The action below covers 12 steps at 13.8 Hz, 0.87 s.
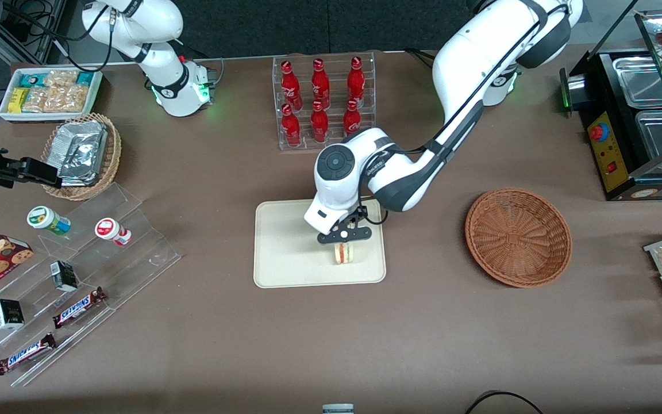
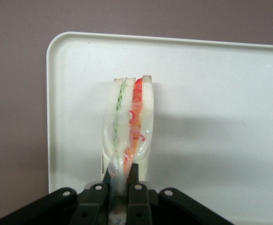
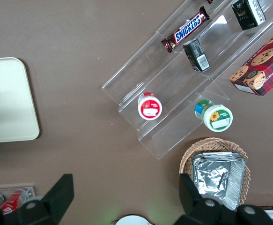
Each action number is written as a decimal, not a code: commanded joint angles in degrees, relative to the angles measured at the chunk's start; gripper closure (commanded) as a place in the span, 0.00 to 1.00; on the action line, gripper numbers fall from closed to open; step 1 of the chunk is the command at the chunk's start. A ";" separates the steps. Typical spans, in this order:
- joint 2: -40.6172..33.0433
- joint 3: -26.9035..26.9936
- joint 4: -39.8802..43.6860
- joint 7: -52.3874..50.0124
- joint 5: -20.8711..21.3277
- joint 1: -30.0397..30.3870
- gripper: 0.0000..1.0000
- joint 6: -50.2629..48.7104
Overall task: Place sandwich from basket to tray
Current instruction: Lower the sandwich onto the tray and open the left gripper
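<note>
Gripper: we see the gripper (image 1: 345, 235) low over the tray, its two black fingers (image 2: 133, 174) pinched tight on the sandwich's wrapped top edge.
Sandwich position: the sandwich (image 1: 343, 253) stands on edge on the tray, in the part nearer the basket; whether it bears fully on the tray we cannot tell.
Handling: we judge it light and soft; the bread would squash under a hard squeeze, and the clear film looks slippery, so a gentle hold suits it.
Where to hold: we judge the thin sealed top edge, where the fingers already sit, the safest place.
Sandwich look (image 2: 128, 129): white bread slices in clear wrap, with a green layer on one side and an orange-red layer on the other.
Tray (image 1: 285, 253): cream, rectangular, rounded corners, low rim.
Basket (image 1: 518, 236): round, reddish-brown wicker, nothing inside, toward the working arm's end of the table, apart from the tray.
</note>
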 commanded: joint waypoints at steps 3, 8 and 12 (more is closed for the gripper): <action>1.03 0.46 2.15 0.01 1.50 -1.27 0.01 0.49; -5.45 0.11 2.41 0.01 -1.73 1.88 0.01 -5.38; -15.65 0.37 2.32 0.27 -8.33 7.41 0.01 -15.48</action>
